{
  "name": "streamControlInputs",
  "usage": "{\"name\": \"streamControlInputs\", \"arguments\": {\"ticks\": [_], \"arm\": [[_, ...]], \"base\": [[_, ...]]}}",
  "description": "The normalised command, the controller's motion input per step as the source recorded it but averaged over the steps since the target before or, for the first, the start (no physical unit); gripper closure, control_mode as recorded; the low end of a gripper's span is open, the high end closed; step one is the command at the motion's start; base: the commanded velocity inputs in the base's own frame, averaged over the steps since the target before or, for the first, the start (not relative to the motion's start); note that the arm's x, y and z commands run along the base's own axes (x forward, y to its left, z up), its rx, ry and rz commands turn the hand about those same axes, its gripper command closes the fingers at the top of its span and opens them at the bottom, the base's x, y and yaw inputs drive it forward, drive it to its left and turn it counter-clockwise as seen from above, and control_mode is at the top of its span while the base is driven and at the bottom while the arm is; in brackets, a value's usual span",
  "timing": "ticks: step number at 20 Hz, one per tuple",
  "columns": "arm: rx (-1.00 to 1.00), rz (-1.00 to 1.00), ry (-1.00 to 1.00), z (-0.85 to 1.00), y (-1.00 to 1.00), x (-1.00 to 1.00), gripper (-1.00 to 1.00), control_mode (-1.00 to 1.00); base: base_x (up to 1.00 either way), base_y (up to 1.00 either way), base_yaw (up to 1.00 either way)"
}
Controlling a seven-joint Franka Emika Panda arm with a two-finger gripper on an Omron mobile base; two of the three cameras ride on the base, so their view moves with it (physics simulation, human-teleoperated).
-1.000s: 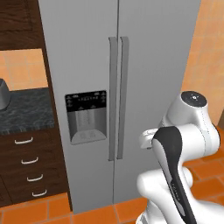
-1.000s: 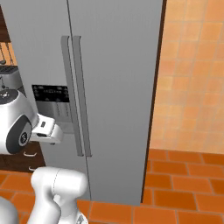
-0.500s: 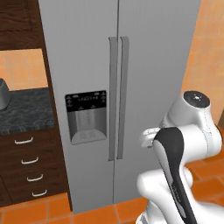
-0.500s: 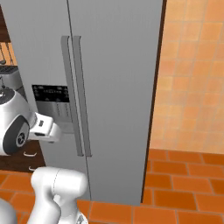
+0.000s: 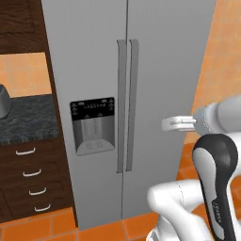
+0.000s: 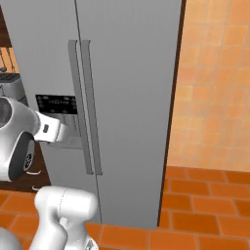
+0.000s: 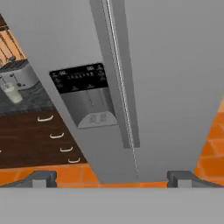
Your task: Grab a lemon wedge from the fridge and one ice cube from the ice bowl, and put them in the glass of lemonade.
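The fridge [image 5: 164, 56] stands in front of me with both doors shut and its two long handles [image 5: 127, 103] side by side at the middle. Its black dispenser panel [image 7: 81, 81] is on the left door. My gripper [image 7: 113, 178] is open and holds nothing. It hangs a short way in front of the handles, at about dispenser height [image 5: 165, 124]. The glass of lemonade [image 7: 12, 93] stands on the dark counter far to the left, next to the toaster [image 7: 17, 75]. The lemon wedge is hidden and the ice bowl is out of view.
Dark wooden drawers [image 5: 28, 179] with pale handles sit under a speckled dark counter [image 5: 26, 120] left of the fridge. An orange tiled wall [image 6: 215, 73] runs to the fridge's right above an orange tile floor [image 6: 205, 205].
My hand has risen a little and the forearm has swung up with it, still facing the handles. The fridge doors stay shut and the jaws stay open.
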Motion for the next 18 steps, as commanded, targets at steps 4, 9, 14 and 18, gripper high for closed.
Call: {"name": "streamControlInputs", "arguments": {"ticks": [4,9,14,18], "arm": [[0.0,0.0,-0.13,1.0,-0.06,0.22,-1.0,-1.0],[-0.13,0.0,0.16,0.39,0.19,0.23,-1.0,-1.0],[-0.19,0.0,0.06,-0.03,0.04,0.46,-1.0,-1.0],[0.0,0.0,0.02,-0.13,-0.24,0.89,-1.0,-1.0]], "base": [[0.0,0.0,0.0],[0.0,0.0,0.0],[0.0,0.0,0.0],[0.0,0.0,0.0]]}}
